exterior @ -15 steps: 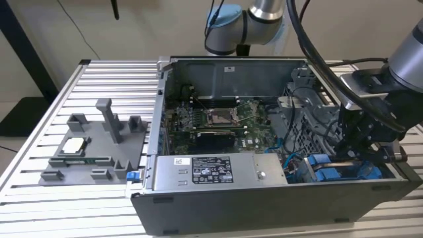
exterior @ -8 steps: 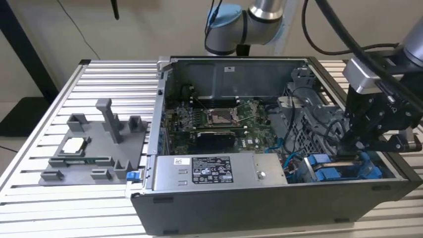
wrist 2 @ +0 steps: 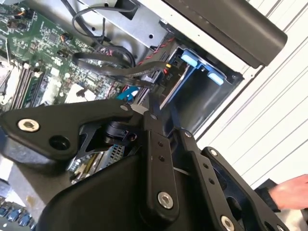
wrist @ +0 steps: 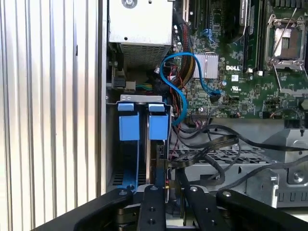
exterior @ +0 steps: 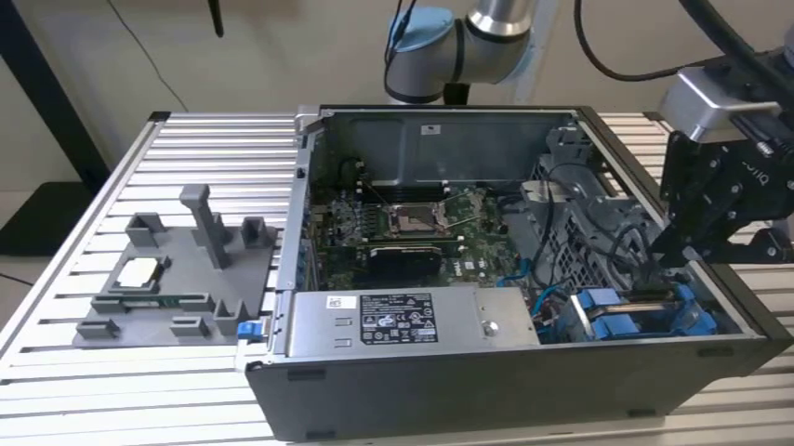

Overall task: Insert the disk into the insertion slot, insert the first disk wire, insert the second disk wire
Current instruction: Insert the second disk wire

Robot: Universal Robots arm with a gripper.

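The open computer case lay on its side on a ribbed aluminium-slat table, against a plain pale wall with dark cables hanging behind. On the slats at the exterior view's left sat a grey plastic fixture tray; a person's hand showed at the table's edge in the second wrist view.

The insertion slot — a grey sheet-metal bay with blue plastic fittings — sat in the case's near corner at the exterior view's right, beside the grey power-supply box. The disk stood on edge inside it, next to the blue tabs.

The gripper hung low over the bay, its black fingers drawn narrow around a black wire connector at the disk's edge; whether the connector was seated, I cannot tell.
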